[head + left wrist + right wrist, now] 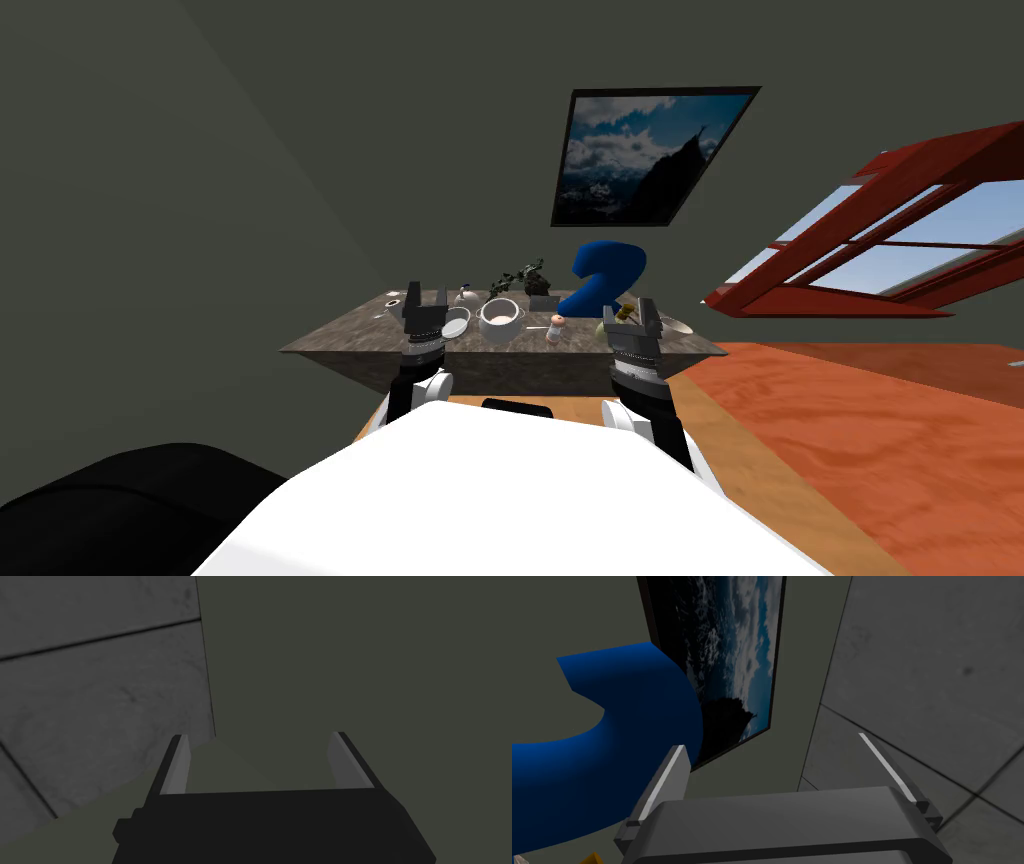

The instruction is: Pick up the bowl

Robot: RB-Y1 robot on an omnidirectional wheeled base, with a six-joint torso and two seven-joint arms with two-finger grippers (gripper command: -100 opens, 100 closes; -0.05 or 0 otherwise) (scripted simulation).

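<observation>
On the grey stone table a shallow white bowl lies just right of my left gripper. A white round pot with two handles stands beside the bowl. A second, beige bowl peeks out at the table's right end, behind my right gripper. Both grippers are raised in front of the table's near edge, fingers pointing up. The left gripper is open with nothing in it. The right gripper is also open and empty, with the blue figure beyond its finger.
A large blue figure shaped like a 2, a dark plant, a small shaker and other small items stand on the table. A framed mountain picture hangs behind. A red-framed window is at the right, over orange floor.
</observation>
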